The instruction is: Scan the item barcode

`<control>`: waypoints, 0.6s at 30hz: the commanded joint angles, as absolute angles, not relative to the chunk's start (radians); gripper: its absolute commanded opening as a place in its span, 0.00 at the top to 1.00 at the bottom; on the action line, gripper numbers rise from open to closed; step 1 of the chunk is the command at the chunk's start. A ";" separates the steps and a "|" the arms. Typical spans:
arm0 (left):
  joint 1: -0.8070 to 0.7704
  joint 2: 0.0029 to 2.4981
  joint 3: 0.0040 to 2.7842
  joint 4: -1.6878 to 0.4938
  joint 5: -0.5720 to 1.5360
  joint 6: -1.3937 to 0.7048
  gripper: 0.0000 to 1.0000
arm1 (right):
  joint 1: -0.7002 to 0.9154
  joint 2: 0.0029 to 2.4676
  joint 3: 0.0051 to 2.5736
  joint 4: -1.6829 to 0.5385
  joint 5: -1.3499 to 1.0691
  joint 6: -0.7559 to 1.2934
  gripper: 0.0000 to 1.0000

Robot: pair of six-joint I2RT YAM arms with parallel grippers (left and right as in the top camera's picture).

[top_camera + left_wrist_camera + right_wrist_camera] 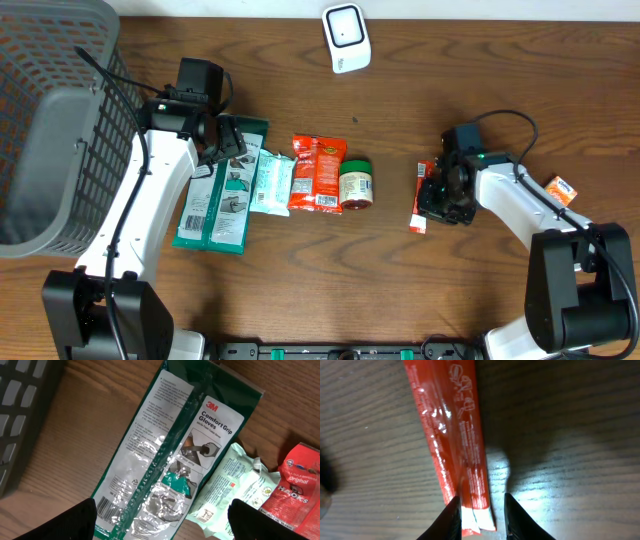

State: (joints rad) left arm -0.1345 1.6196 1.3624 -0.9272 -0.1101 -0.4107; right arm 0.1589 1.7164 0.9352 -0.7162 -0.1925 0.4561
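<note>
Packet [420, 197], red, slim: lay flat on bench [400, 290], right of centre, long axis running far edge to near edge, slightly slanted. Right fingers [515, 517] stood narrowly parted astride one end; grip could not be told. Left fingers [80, 520] spread wide, released, above gloves pack [170, 460]. Bench dark woodgrain; scanner [346, 38] at far edge; basket [50, 120] at left.

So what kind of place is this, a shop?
Probably a pretend shop checkout on a wooden table: there's a white barcode scanner, a grey basket and a row of packaged goods.
</note>
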 commanded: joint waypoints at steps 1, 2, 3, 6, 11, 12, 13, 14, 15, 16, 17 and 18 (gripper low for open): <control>-0.134 1.621 1.359 -0.930 -0.116 -0.404 0.16 | 0.172 1.702 0.904 -0.689 -0.184 0.475 0.77; -0.134 1.621 1.359 -0.930 -0.116 -0.404 0.16 | 0.172 1.702 0.898 -0.681 -0.183 0.475 0.77; -0.134 1.621 1.359 -0.930 -0.116 -0.404 0.16 | 0.173 1.702 0.892 -0.672 -0.183 0.476 0.78; -0.134 1.621 1.359 -0.930 -0.116 -0.404 0.16 | 0.187 1.702 0.880 -0.665 -0.127 0.502 0.78; -0.134 1.621 1.359 -0.930 -0.116 -0.404 0.16 | 0.225 1.702 0.881 -0.662 -0.088 0.501 0.76; -0.134 1.621 1.359 -0.930 -0.116 -0.404 0.16 | 0.228 1.701 0.885 -0.664 -0.087 0.501 0.76; -0.134 1.621 1.359 -0.930 -0.116 -0.404 0.16 | 0.229 1.700 0.891 -0.666 -0.087 0.501 0.76; -0.134 1.621 1.359 -0.930 -0.116 -0.404 0.16 | 0.229 1.700 0.896 -0.667 -0.087 0.501 0.75; -0.134 1.621 1.359 -0.930 -0.116 -0.404 0.16 | 0.229 1.700 0.905 -0.670 -0.087 0.501 0.75; -0.134 1.621 1.359 -0.930 -0.116 -0.404 0.16 | 0.229 1.700 0.913 -0.674 -0.087 0.501 0.75; -0.134 1.621 1.359 -0.930 -0.116 -0.404 0.16 | 0.229 1.700 0.923 -0.681 -0.087 0.501 0.75; -0.134 1.621 1.359 -0.930 -0.116 -0.404 0.16 | 0.229 1.700 0.934 -0.688 -0.086 0.501 0.75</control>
